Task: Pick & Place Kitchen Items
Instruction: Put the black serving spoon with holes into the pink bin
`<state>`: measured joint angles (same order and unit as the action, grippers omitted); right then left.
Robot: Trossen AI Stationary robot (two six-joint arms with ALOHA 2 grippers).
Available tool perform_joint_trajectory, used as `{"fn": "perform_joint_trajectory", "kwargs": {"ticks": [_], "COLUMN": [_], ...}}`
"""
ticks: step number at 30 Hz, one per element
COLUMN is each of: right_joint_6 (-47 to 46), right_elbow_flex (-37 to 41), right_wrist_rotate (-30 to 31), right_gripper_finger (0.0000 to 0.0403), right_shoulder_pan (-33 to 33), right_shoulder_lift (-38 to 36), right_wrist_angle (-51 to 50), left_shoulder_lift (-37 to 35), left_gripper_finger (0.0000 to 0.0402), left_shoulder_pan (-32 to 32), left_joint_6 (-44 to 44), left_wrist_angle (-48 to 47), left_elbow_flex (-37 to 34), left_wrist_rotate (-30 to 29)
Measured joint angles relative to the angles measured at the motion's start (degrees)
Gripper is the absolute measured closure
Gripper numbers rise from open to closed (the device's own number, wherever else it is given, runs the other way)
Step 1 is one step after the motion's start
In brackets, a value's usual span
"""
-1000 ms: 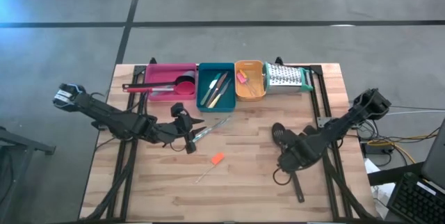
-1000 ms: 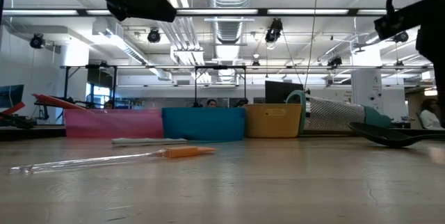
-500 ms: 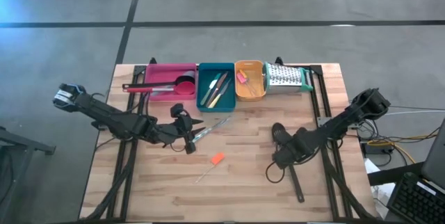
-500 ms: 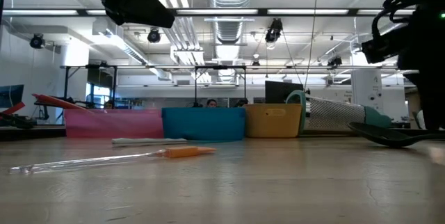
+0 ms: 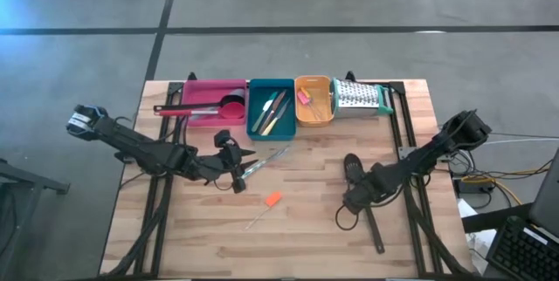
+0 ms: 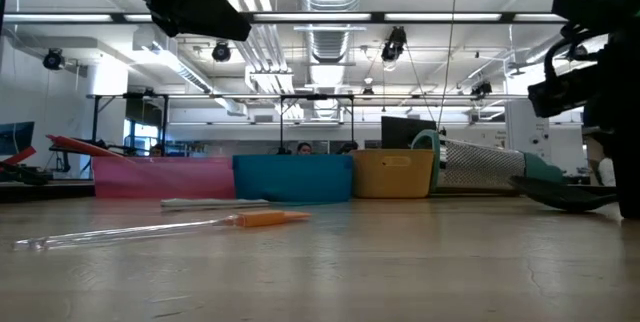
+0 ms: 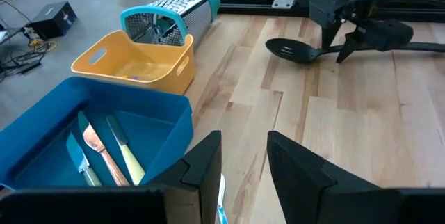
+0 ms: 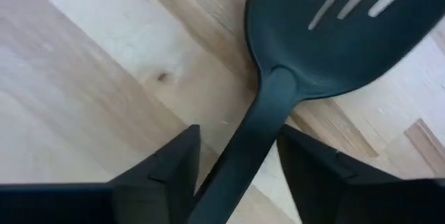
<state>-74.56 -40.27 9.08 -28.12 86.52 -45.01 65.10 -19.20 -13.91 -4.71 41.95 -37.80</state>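
A black slotted spoon [image 5: 352,168] lies flat on the wooden table, right of centre, with its handle [image 5: 374,233] running toward the near edge. My right gripper [image 5: 355,199] is open and low over it. Its fingers stand on either side of the handle just behind the bowl [image 8: 243,147]. My left gripper [image 5: 238,170] is open and empty, left of centre, beside a thin clear-handled utensil [image 5: 266,159]. An orange-tipped clear stick [image 5: 269,202] lies near the middle and also shows in the low view [image 6: 262,219].
Along the far edge stand a pink tray [image 5: 212,99] with a red spoon and a black ladle, a teal tray [image 5: 272,106] with knives, an orange tray [image 5: 313,99] and a lying grater [image 5: 361,96]. Bare wood lies toward the near edge.
My right gripper has gone toward the table's left edge and down over the slotted spoon's handle. The spoon has shifted slightly to the right.
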Motion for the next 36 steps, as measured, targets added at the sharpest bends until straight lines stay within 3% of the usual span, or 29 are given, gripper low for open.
{"fn": "perform_joint_trajectory", "kwargs": {"ticks": [7,17,27,36], "right_joint_6": [6.19,12.97,26.28,38.85], "right_elbow_flex": [-2.4,-5.09,-14.86,-18.66], "right_wrist_rotate": [0.07,4.15,18.68,44.37], "right_gripper_finger": [0.0352,0.0352,0.0352,0.0352], "right_shoulder_pan": [0.07,0.02,-0.45,-4.27], "right_shoulder_lift": [0.28,0.24,0.2,0.15], "right_wrist_angle": [0.04,3.46,3.31,13.3], "left_shoulder_lift": [0.0,0.0,0.0,0.0], "left_gripper_finger": [0.028,0.028,0.028,0.028], "left_shoulder_pan": [0.0,0.0,0.0,0.0], "left_joint_6": [0.0,0.0,0.0,0.0], "left_wrist_angle": [-0.01,-0.02,-0.07,-0.04], "left_elbow_flex": [0.0,0.0,-0.09,-0.09], "left_wrist_rotate": [0.0,0.0,0.0,0.0]}}
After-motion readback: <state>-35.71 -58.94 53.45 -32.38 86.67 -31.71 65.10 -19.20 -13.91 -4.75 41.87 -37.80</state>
